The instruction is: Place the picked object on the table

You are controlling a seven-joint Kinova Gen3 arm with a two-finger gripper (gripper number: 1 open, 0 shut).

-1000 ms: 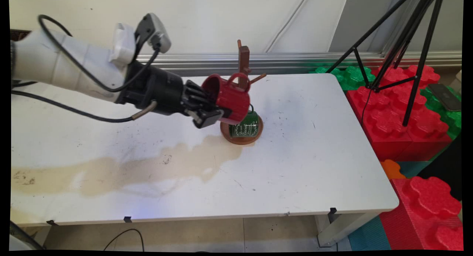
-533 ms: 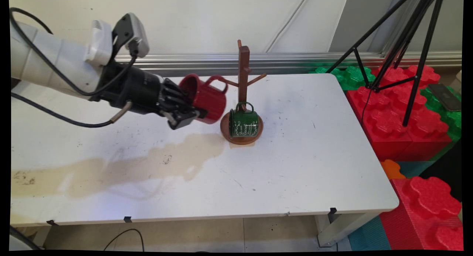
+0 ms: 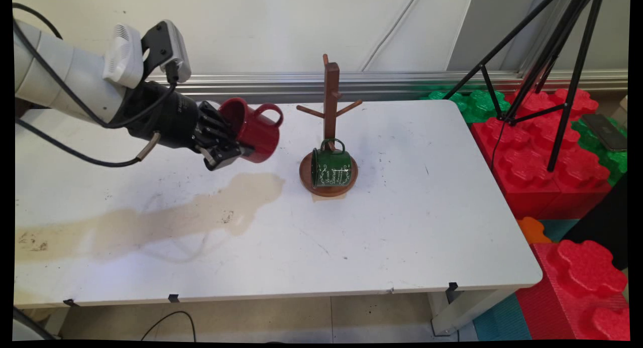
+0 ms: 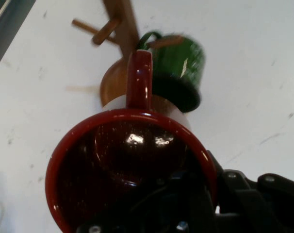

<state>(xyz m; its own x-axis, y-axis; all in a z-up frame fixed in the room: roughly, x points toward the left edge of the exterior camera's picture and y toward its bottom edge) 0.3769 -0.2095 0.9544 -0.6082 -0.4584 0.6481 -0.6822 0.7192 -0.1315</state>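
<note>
The main view looks down from the tabletop's (image 3: 402, 227) near side toward 12 o'clock. The hand view sits close behind the mug (image 4: 132, 179); both show the rack (image 3: 330, 117).

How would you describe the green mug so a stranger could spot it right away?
Find the wooden mug tree near the white table's far edge. The green mug hangs sideways on its lowest peg above the round base, with white lettering, unlike the plain red mug in the pincer.

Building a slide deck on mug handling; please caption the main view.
Black two-finger gripper holds a glossy red mug sideways above the white table, left of a wooden mug tree bearing a green mug.
</note>
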